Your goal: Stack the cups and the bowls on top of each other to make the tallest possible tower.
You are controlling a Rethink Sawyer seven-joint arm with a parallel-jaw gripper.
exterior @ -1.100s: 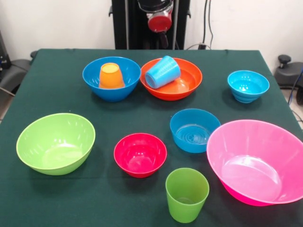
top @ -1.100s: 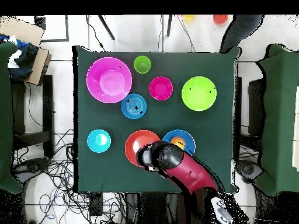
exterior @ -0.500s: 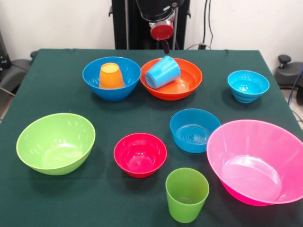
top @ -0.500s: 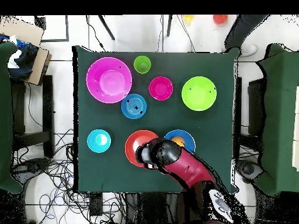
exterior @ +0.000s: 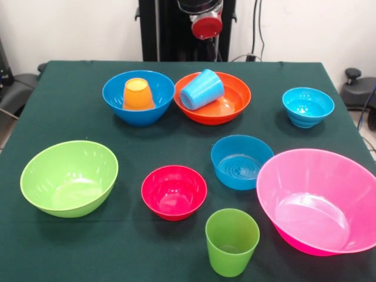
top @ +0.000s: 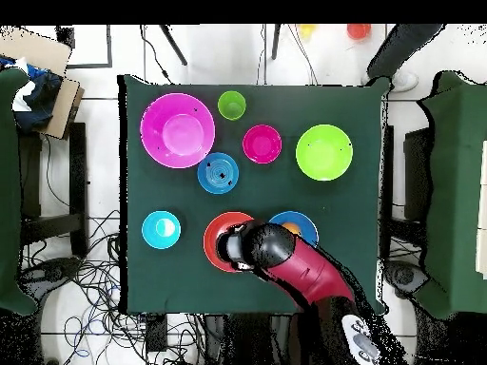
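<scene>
Setting: robotics laboratory. Evidence: worktop draped in dark green cloth, standing on a pale tiled floor; loose black cables strewn over the floor beside the worktop and under its robot-side edge; red and black robot arm reaching over that edge; cardboard box off one corner; green-covered furniture flanking the worktop; plain white wall behind.
</scene>
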